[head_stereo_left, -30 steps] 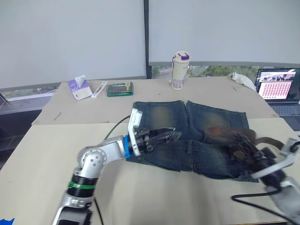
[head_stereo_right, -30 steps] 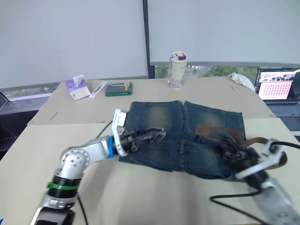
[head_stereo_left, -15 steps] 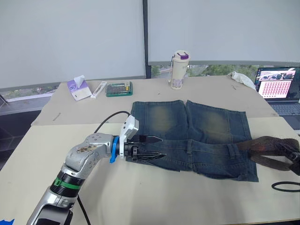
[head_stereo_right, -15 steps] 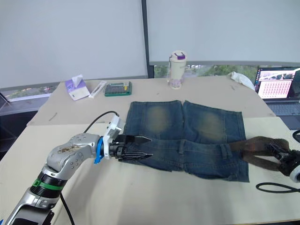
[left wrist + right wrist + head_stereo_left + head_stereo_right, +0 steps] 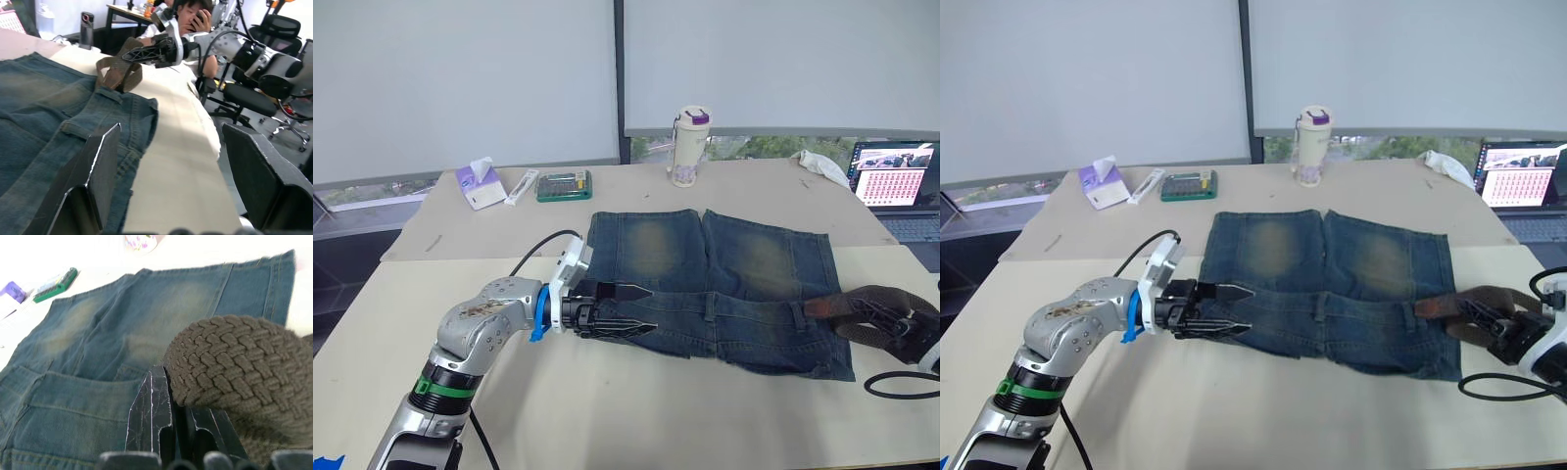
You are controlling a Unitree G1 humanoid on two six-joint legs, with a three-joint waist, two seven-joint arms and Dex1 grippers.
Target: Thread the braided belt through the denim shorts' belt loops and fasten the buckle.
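Observation:
The denim shorts (image 5: 715, 284) lie flat on the table with the waistband toward me. My left gripper (image 5: 653, 308) is open at the waistband's left end, one finger over the denim and one at its near edge. Belt loops (image 5: 709, 306) cross the waistband, one of them close in the left wrist view (image 5: 73, 129). Off the shorts' right side, my right gripper (image 5: 896, 323) is shut on the braided belt (image 5: 862, 308), which curls in a brown loop (image 5: 234, 362) touching the waistband's right end. The buckle is hidden.
At the table's back stand a bottle (image 5: 688, 147), a tissue pack (image 5: 480, 184) and a green case (image 5: 564, 185). A laptop (image 5: 901, 186) and white cloth (image 5: 820, 166) sit back right. A black cable (image 5: 901, 384) loops near right. A seated person (image 5: 190, 12) is beyond the table.
My left gripper has drawn back left along the waistband. My right gripper has pulled off the shorts to the right with the belt, then crept slightly back toward them.

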